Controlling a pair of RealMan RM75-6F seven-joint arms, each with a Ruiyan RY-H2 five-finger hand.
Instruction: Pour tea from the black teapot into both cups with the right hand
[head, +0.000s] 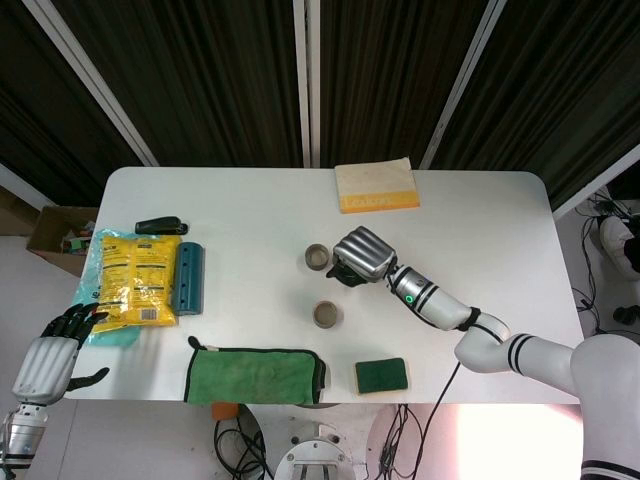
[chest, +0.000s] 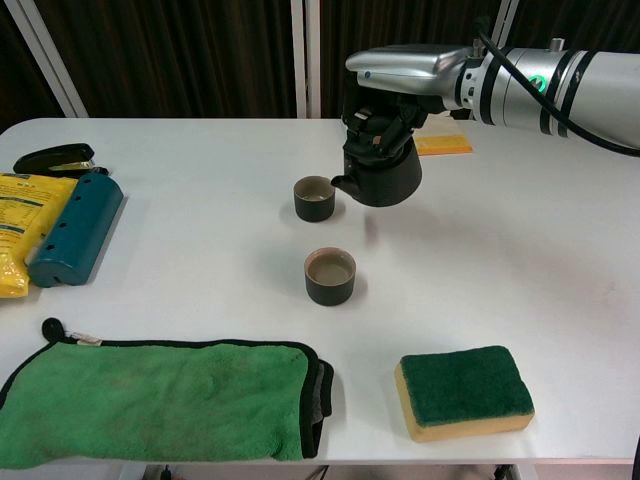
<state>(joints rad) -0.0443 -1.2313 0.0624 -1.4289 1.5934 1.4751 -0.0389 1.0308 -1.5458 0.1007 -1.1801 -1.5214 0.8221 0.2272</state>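
Note:
My right hand (chest: 405, 68) (head: 363, 250) grips the black teapot (chest: 382, 172) from above and holds it in the air, just right of the far cup (chest: 314, 198) (head: 317, 257). The teapot's spout points left toward that cup's rim. The near cup (chest: 330, 275) (head: 327, 314) stands in front of it, brown liquid showing inside. My left hand (head: 48, 357) hangs off the table's left front corner, fingers apart and holding nothing.
A green cloth (chest: 160, 400) lies at the front left and a green sponge (chest: 464, 391) at the front right. A teal case (chest: 76, 226), a yellow bag (chest: 14, 242) and a black stapler (chest: 55, 158) sit at the left. An orange-edged flat packet lies at the back.

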